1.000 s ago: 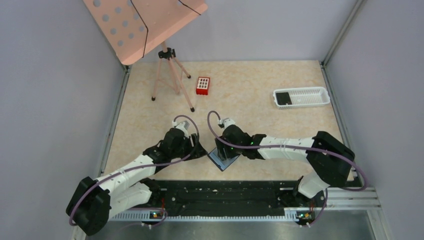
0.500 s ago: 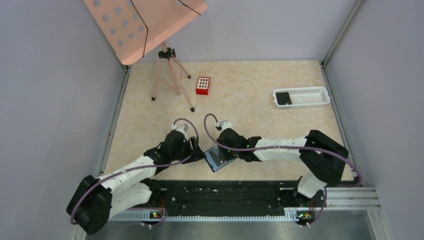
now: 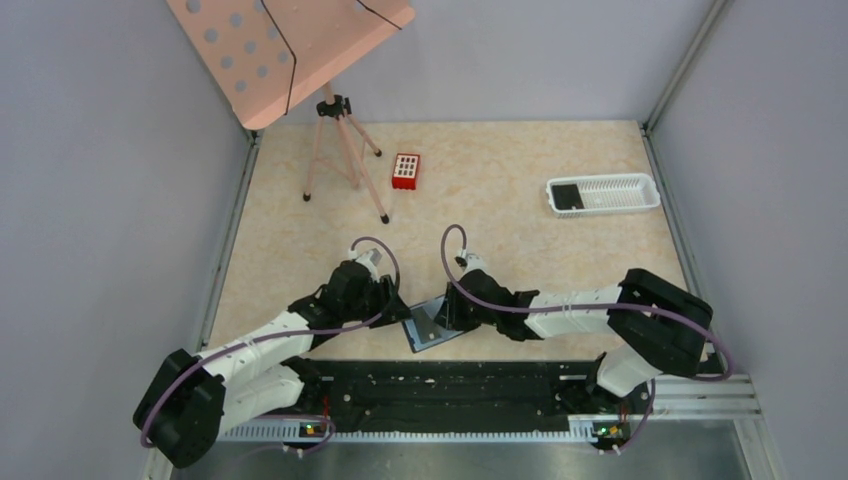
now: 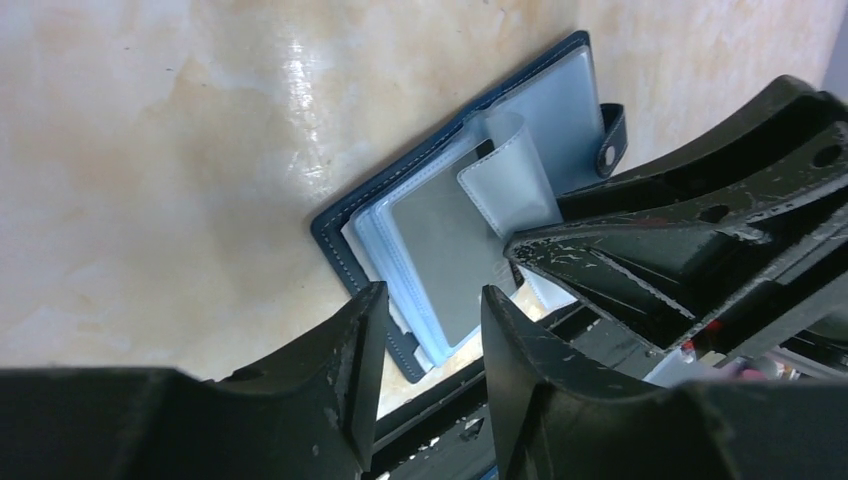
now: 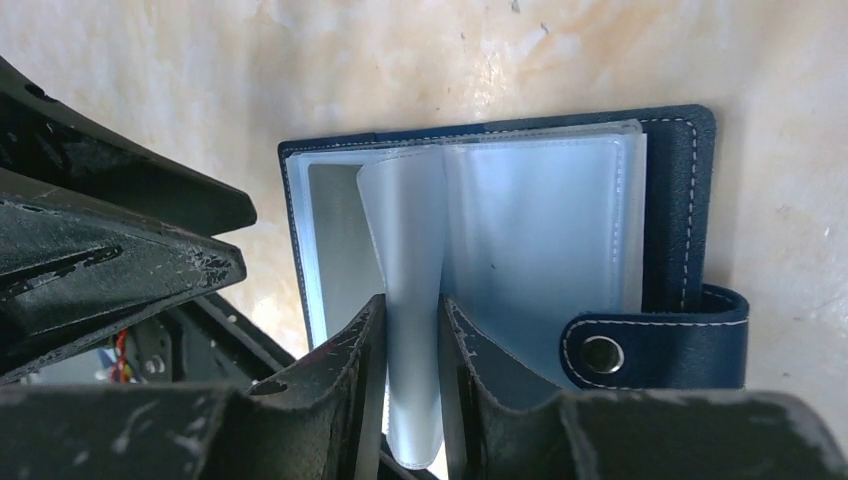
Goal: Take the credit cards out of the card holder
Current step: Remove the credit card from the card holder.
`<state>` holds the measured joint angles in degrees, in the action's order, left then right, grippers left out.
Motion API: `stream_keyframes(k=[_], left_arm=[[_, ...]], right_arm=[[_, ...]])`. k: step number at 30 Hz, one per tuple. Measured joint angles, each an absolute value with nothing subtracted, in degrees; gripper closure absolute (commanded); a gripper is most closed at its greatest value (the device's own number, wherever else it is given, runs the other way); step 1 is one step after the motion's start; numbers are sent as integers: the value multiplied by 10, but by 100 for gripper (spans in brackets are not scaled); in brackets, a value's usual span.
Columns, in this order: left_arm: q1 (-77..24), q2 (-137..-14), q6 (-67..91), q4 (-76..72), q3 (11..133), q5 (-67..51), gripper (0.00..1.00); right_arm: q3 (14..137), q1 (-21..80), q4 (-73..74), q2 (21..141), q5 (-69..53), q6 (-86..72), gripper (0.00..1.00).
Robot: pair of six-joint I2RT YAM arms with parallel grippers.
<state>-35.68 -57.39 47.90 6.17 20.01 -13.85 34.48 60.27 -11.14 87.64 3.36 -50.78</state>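
Observation:
The blue card holder (image 3: 428,326) lies open near the table's front edge, between both grippers. In the right wrist view its blue cover (image 5: 678,200) and snap tab (image 5: 650,348) show, with clear greyish pocket leaves fanned out. My right gripper (image 5: 412,345) is shut on one upright pocket leaf (image 5: 405,240). My left gripper (image 4: 425,350) is open, with its fingers over the card holder's near corner (image 4: 345,250). A grey sheet (image 4: 450,245) fills one pocket. No dark credit card shows in the pockets. One dark card (image 3: 566,196) lies in the white tray.
The white slotted tray (image 3: 615,195) stands at the back right. A red box (image 3: 405,171) and a pink stand on a tripod (image 3: 340,150) are at the back left. The black base rail (image 3: 450,385) runs just in front of the card holder's near edge.
The card holder has slid left and nearer to the front edge. My right wrist has swung toward the front and to the right of it. My left arm has hardly moved.

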Motion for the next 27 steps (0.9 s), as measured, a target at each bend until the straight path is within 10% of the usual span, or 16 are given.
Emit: stream_keyframes(k=[27], left_arm=[[-374, -691, 497, -47, 217, -203, 74]], right_arm=[[256, 603, -260, 842, 4, -632, 54]])
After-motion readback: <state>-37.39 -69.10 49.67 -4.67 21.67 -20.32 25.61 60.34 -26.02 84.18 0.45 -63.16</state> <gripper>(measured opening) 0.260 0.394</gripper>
